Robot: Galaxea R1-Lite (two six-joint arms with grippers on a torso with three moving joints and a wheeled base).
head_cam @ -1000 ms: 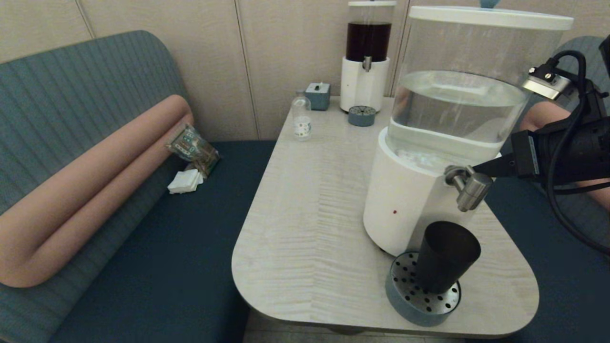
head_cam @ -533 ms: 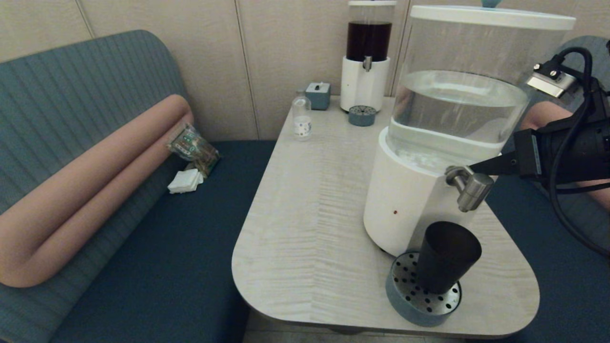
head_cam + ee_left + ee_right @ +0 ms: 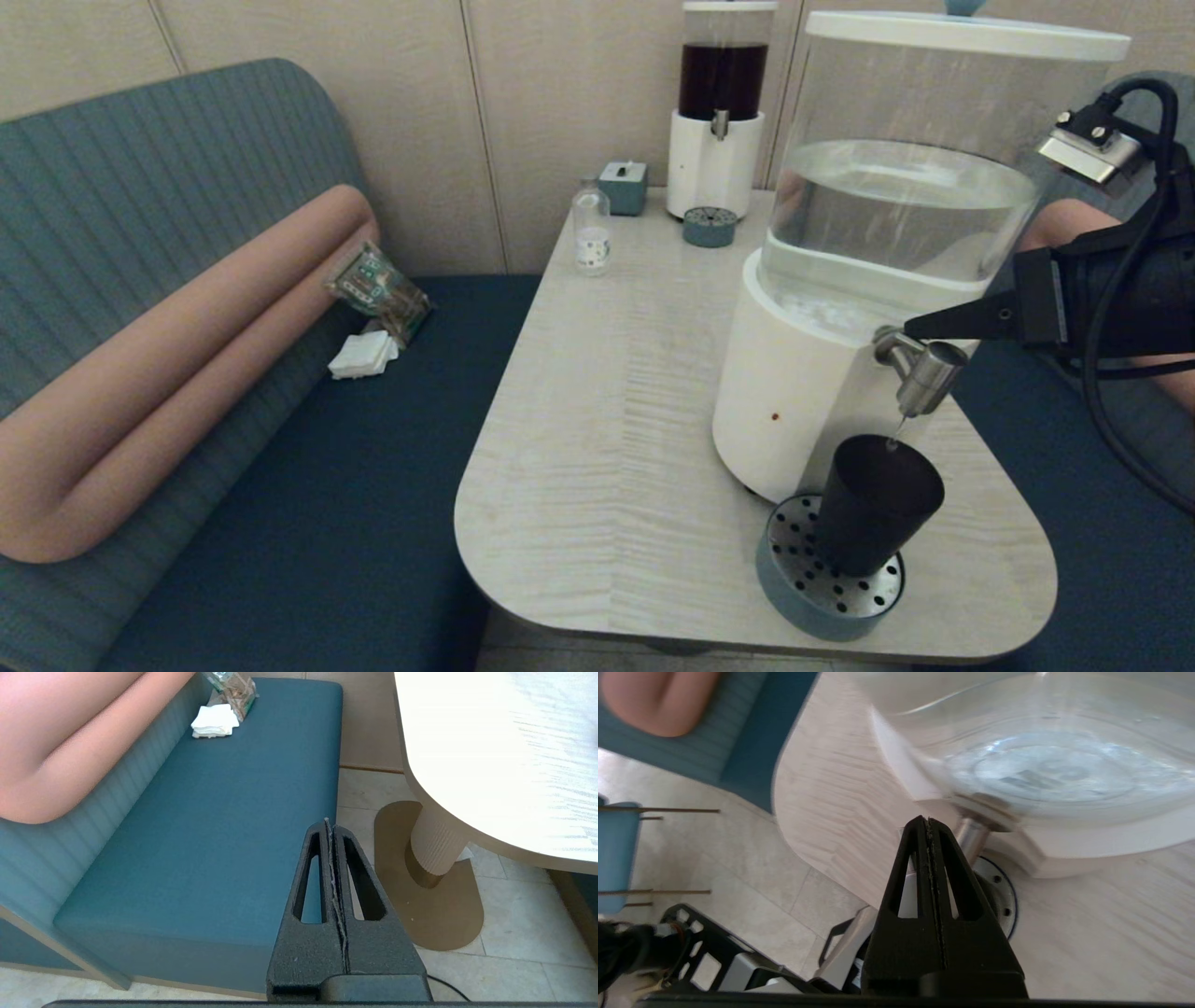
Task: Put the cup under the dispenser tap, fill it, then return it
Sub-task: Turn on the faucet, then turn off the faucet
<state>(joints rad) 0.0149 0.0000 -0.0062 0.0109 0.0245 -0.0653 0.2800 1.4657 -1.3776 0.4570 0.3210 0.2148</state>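
Right pincer [image 3: 910, 328], jaws pressed together and empty, bears on the dispenser tap [image 3: 920, 369]; a thin stream falls. The cup [image 3: 876, 504] stands below on the drip tray [image 3: 794, 583], near right of the bench [image 3: 607, 420]. Likely light, smooth, heavier once filled; grip mid-wall. Left pincer [image 3: 332, 830] closed, parked.

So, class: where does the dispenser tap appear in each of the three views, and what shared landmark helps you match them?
Head view: dispenser tap at right of centre, above the cup.
Left wrist view: not in it.
Right wrist view: tap at centre, just beyond the shut right gripper.
Shared landmark: the pale wood table.
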